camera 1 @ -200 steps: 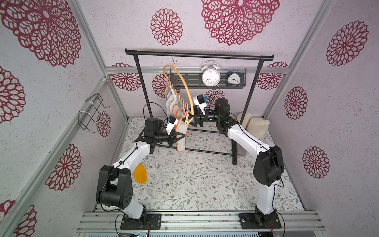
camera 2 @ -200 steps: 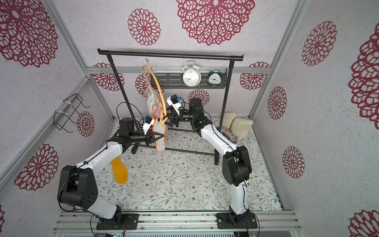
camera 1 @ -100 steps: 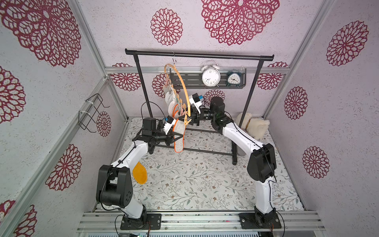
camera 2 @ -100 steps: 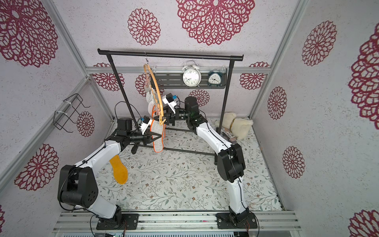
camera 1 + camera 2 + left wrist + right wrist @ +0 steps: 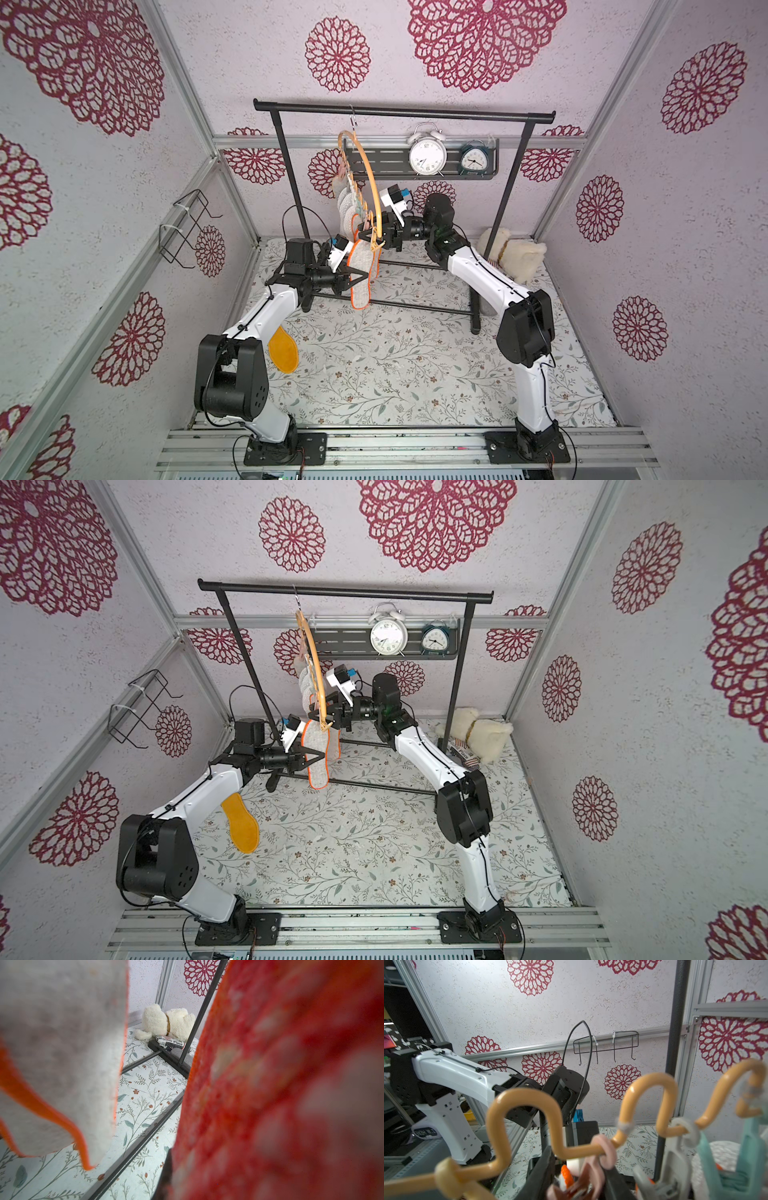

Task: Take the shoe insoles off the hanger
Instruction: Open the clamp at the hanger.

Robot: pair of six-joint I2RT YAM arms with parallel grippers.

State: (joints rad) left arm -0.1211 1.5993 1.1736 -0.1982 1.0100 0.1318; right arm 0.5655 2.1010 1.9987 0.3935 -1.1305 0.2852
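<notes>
Status: left gripper is clamped tight on the front insole, the long orange-edged one, roughly midway down its length. That insole hangs upright from the near end of the hanger, which is hooked over the top bar of the black rack.

Your left wrist view is mostly blocked. The held insole's red-speckled face fills one side. A second orange-edged insole shows its grey underside on the other side.

Right gripper is up at the hanger's wavy lower bar, with its jaws bracketing the pink clothespin that carries the front insole. Both fingers sit right against the pin. You can't tell from that blurred close-up whether they are actually squeezing it.

More pale insoles hang in a row further back along the hanger, each on its own pin. You can't count them reliably from a top view.

One yellow-orange insole is already down, lying flat on the floral mat just beside the left arm's lower link.
</notes>
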